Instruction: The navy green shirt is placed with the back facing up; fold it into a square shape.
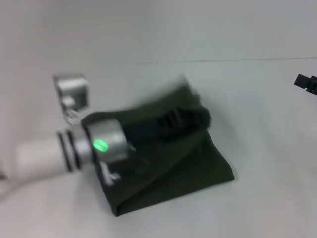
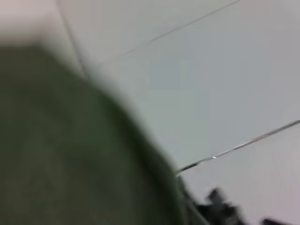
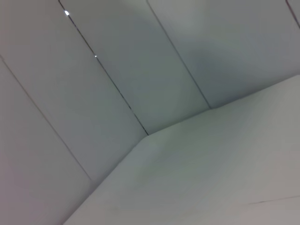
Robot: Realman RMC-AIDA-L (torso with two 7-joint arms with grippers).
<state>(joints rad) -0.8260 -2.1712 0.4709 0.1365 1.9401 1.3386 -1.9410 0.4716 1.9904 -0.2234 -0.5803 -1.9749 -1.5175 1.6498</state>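
Observation:
The navy green shirt [image 1: 188, 168] lies on the white table as a folded, roughly four-sided bundle, plain side up, with one corner toward the front left. My left arm reaches in from the left, and its left gripper [image 1: 184, 120] sits over the shirt's far edge, where the cloth bunches up dark around it. In the left wrist view the shirt [image 2: 65, 150] fills the near side as olive cloth. Only the tip of my right gripper [image 1: 307, 83] shows, at the right edge and well away from the shirt.
The white table [image 1: 257, 129] stretches around the shirt, with a thin seam line [image 1: 237, 61] across the back. The right wrist view shows only pale panels [image 3: 140, 70] and a bare surface.

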